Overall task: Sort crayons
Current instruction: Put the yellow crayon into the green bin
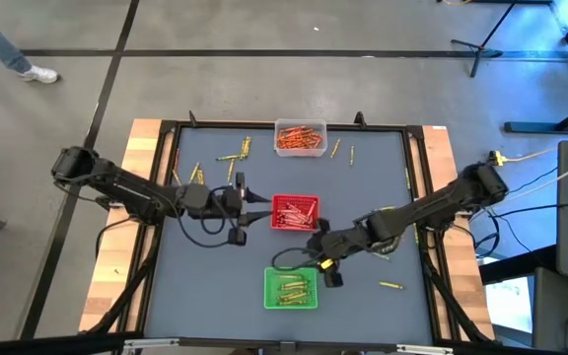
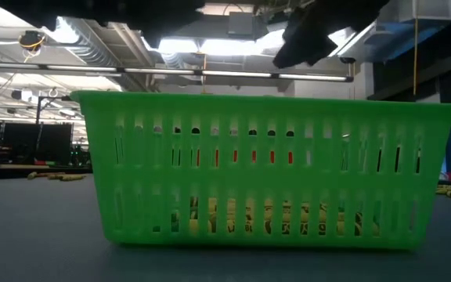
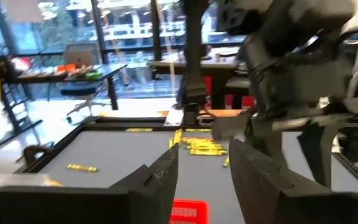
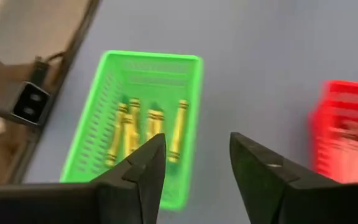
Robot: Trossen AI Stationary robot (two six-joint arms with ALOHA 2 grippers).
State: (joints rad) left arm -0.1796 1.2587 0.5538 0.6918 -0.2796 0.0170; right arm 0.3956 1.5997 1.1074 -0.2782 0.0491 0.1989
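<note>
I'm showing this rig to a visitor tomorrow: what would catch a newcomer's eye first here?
Three small trays on the grey table: a clear tray of orange crayons at the far edge, a red tray in the middle, a green tray of yellow-green crayons nearest. The right gripper hangs open over the green tray; the left gripper is moving beside the red one.

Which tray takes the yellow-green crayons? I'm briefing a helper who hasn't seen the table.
On the grey table, look at the near edge, below the right gripper. The green tray there holds yellow-green crayons; its neighbour is red.
</note>
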